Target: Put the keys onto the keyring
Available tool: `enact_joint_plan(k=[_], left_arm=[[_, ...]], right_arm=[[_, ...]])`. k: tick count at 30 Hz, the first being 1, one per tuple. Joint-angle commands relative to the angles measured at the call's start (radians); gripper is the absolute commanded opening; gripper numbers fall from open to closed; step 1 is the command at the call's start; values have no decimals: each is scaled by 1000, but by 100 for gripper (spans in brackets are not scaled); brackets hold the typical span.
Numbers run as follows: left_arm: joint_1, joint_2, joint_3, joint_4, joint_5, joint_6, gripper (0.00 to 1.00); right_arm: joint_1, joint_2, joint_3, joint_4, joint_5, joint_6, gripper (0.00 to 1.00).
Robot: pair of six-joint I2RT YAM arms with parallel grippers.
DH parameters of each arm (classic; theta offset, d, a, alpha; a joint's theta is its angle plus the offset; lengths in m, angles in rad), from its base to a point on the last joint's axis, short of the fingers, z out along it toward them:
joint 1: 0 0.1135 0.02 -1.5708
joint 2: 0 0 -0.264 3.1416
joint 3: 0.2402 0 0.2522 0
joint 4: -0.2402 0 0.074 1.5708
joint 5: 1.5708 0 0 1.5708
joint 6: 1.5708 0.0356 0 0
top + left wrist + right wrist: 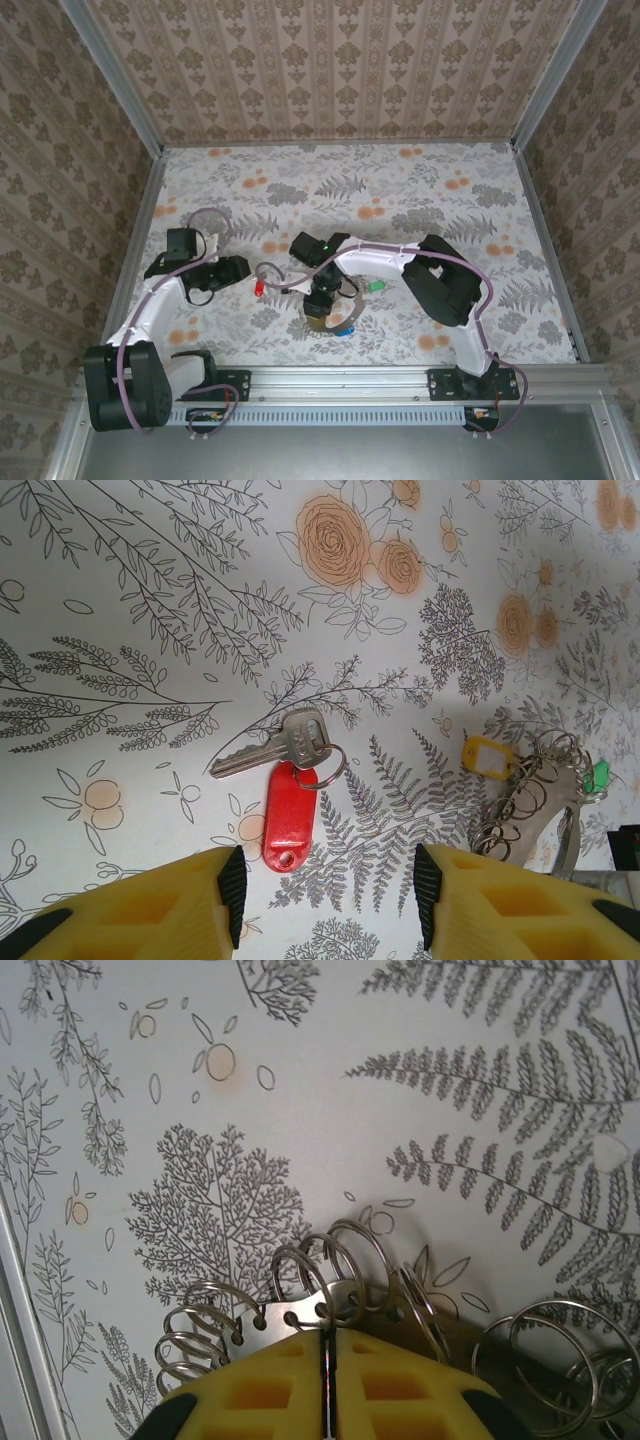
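The left hand (330, 880) hovers low over the table (150, 580) with its two yellow fingers (200, 895) set apart and nothing between them. Just ahead of the gap lies a silver key (270, 748), flat on the table, blade pointing left. A small ring through its head links it to a red tag (288, 815), which lies flat with its long side pointing back towards the hand. Neither finger touches the key or the tag.

The right hand (328, 1338) points down at the table near the middle of the workspace. Its fingers are pressed together over the keyring (268, 1328), a thin flat metal strip with a row of holes. Several split rings (345, 1260) hang through these holes and fan out ahead of the fingertips.

In the left wrist view, the keyring sits to the right of the red-tagged key, well apart from it. A yellow tag (487, 757) and a green tag (598, 777) lie among its rings. From above, a blue tag (345, 329) lies on the table just beside the right hand.
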Motion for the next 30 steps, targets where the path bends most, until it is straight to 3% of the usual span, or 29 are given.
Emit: enact_joint_plan(k=[1,8,11,20,25,30], left_arm=[[-3,1,-8,7,-1,-17,50],[-3,-4,-13,17,16,-20,50],[-12,-12,-23,58,89,-4,50],[-215,-194,-81,193,194,130,55],[-159,-194,-81,145,89,69,54],[-47,-159,-100,141,41,-62,54]], right_arm=[[13,-11,3,18,52,51,4],[12,-136,-139,160,61,11,0],[12,-211,-235,264,39,-63,0],[-16,-343,-469,520,-44,-226,0],[-17,-272,-386,480,-79,-189,25],[-28,-176,-256,341,-75,-161,29]])
